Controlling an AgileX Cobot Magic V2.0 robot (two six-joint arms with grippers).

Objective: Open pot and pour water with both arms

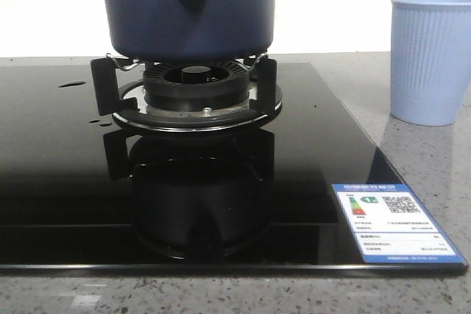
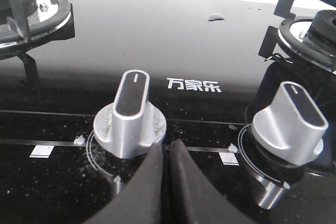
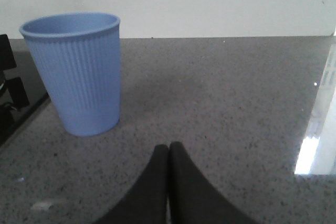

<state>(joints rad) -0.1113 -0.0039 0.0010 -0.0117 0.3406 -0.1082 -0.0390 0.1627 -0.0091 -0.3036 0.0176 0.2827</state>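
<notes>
The dark navy-blue pot stands on the gas burner's black supports, its handle mount with a small hole facing the front view; its top is cut off by the frame, so no lid shows. A light blue ribbed cup stands upright on the grey counter to the right of the stove. Neither gripper appears in the front view. My left gripper is shut and empty, its tips just in front of a silver stove knob. My right gripper is shut and empty above the counter, short of the cup.
The black glass stove top carries a second silver knob, another burner further left, a few water drops and an energy label at its front right corner. Grey speckled counter surrounds it; a white wall stands behind.
</notes>
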